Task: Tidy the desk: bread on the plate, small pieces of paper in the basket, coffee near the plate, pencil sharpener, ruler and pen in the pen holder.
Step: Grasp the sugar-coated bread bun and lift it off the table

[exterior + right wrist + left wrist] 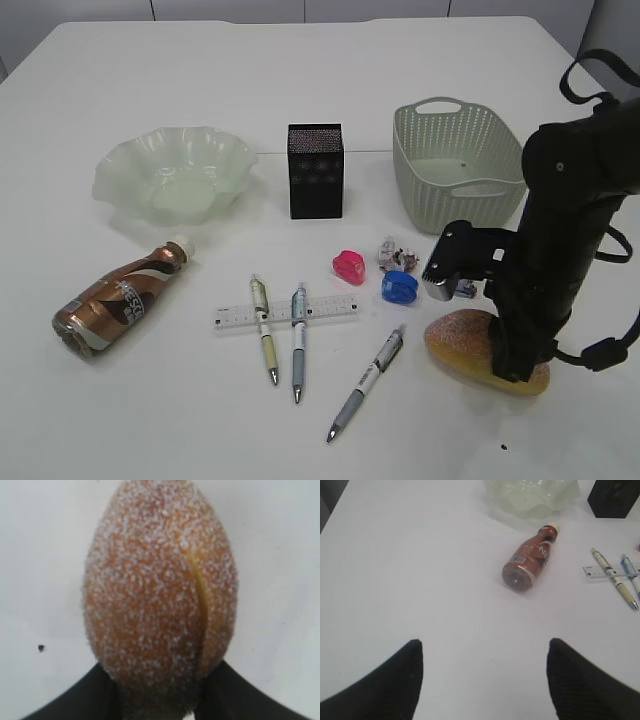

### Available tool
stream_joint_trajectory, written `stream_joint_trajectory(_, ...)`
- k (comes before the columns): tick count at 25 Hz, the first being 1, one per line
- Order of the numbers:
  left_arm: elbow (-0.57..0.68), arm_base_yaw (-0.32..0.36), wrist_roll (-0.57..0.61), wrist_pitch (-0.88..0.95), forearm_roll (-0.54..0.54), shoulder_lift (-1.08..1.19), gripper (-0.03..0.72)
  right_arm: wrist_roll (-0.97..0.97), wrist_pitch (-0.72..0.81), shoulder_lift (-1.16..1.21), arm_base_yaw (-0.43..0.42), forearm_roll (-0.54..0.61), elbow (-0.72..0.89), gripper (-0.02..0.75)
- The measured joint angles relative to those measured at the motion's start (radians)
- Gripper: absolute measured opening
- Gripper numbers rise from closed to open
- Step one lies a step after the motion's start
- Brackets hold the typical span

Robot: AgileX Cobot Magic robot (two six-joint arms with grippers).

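Note:
A sugar-dusted bread roll (462, 335) lies on the white table at the front right and fills the right wrist view (155, 580). My right gripper (515, 365) is shut on its near end (160, 695). My left gripper (485, 665) is open and empty above bare table, out of the exterior view. A pale green wavy plate (120, 160) stands back left. A brown coffee bottle (120, 298) lies on its side in front of the plate, also in the left wrist view (530, 562). A black pen holder (315, 170) stands at centre back.
A green basket (440, 170) stands back right. Crumpled paper (395, 252), a pink sharpener (348, 265) and a blue sharpener (399, 287) lie in front of it. A clear ruler (235, 317) lies under two pens (264, 330) (298, 340); a third pen (366, 382) lies nearer the bread.

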Motion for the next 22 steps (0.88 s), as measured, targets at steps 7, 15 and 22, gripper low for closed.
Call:
stream_joint_trajectory(7, 0.0, 0.0, 0.0, 0.0, 0.0, 0.0, 0.559, 0.042, 0.076, 0.0, 0.0, 0.004, -0.002, 0.237)
stream_joint_trajectory(15, 0.0, 0.0, 0.0, 0.0, 0.0, 0.0, 0.559, 0.122, 0.172, -0.005, 0.0, 0.085, -0.088, 0.234)
stream_joint_trajectory(22, 0.0, 0.0, 0.0, 0.0, 0.0, 0.0, 0.559, 0.122, 0.227, -0.102, 0.0, 0.246, -0.113, 0.234)
